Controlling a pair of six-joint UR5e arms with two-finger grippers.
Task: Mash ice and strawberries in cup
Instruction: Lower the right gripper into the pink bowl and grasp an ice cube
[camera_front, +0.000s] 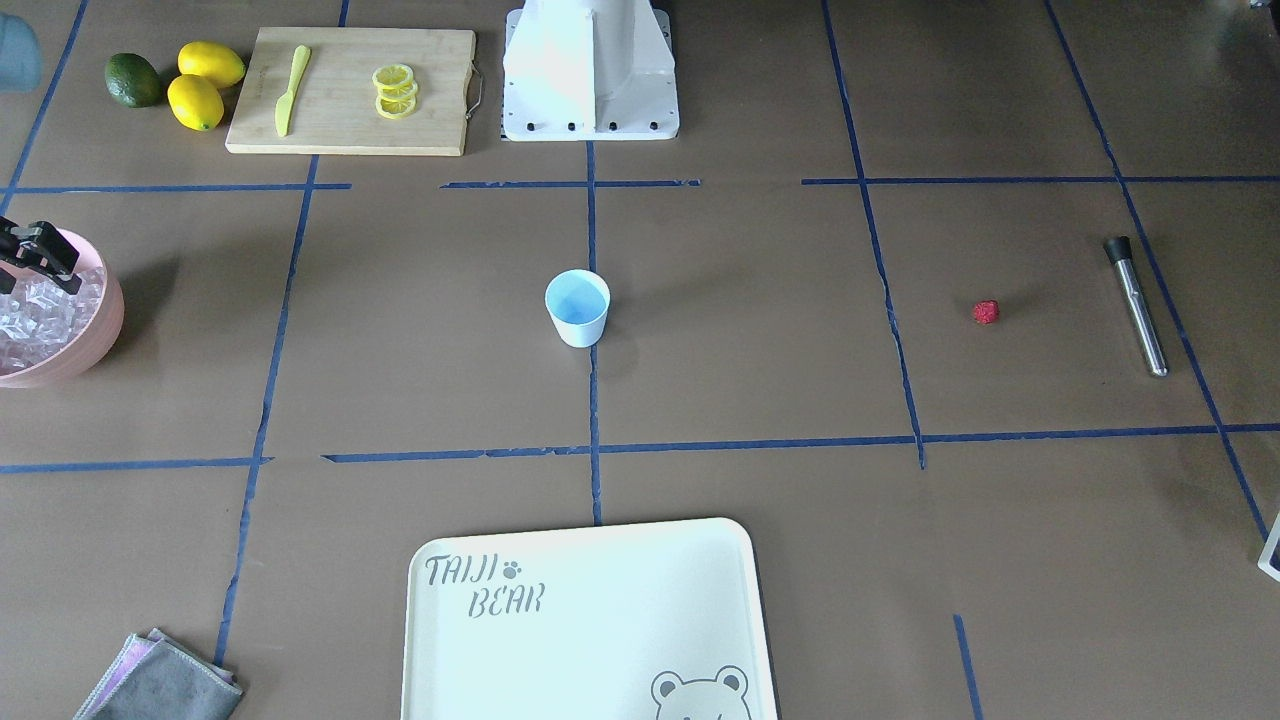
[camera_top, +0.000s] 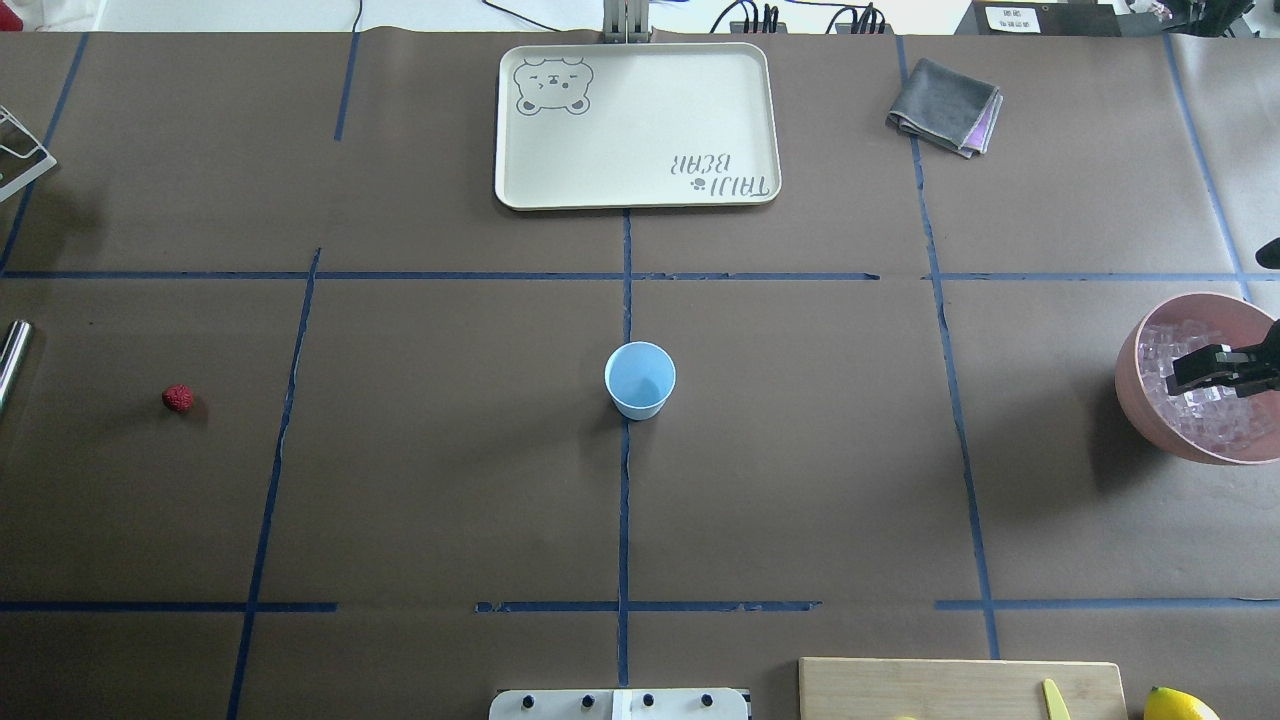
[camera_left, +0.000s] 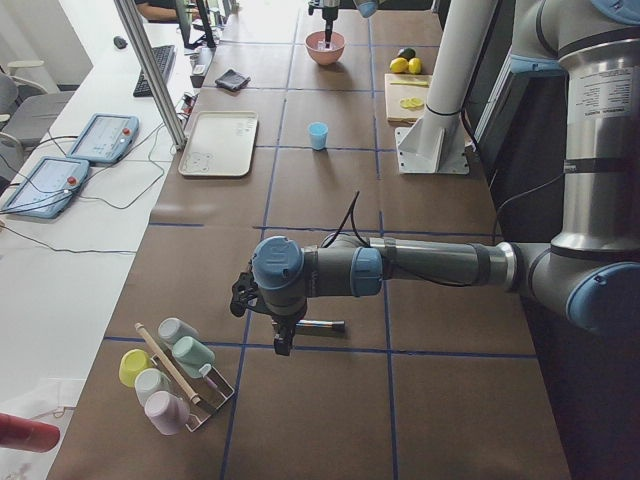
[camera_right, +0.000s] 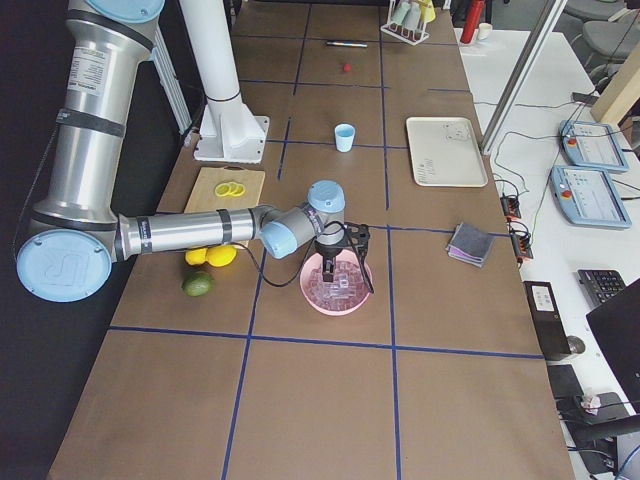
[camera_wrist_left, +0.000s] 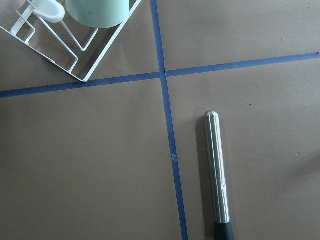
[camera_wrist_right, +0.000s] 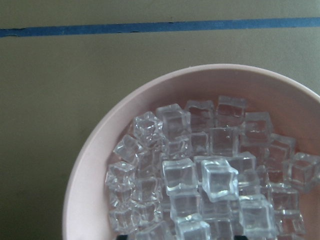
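Right fingers hung spread wide over the ice in our pink bowl; whether our left fingers were wide, we could not tell

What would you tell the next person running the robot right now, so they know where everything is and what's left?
Right gripper: open, over the ice in the pink bowl, holding nothing.
Left gripper: above the metal muddler, which lies on the table. Whether it is open or shut cannot be told.
Cup: upright at the table's middle, empty.
Strawberry: on the table on the left arm's side, apart from the muddler.
Done: nothing is in the cup yet.
Left: put ice and strawberry in the cup, then mash them, probably with the muddler.
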